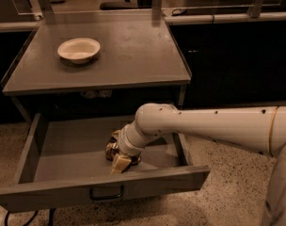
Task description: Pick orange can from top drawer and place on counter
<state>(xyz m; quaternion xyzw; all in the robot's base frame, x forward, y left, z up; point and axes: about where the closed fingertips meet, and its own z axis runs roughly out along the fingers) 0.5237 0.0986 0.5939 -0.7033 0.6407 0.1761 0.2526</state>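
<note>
The top drawer (63,159) is pulled open below the counter (129,55). The orange can (111,148) lies on the drawer floor, right of the middle, partly hidden by my gripper. My gripper (118,160) reaches down into the drawer from the right and sits right at the can, touching or overlapping it. The white arm (213,126) crosses over the drawer's right side.
A white bowl (79,49) sits on the counter at its left rear. The drawer's front panel carries a dark looped handle (107,192). A long worktop with black cabinet fronts (237,55) runs behind and to the right. The floor (227,192) is speckled.
</note>
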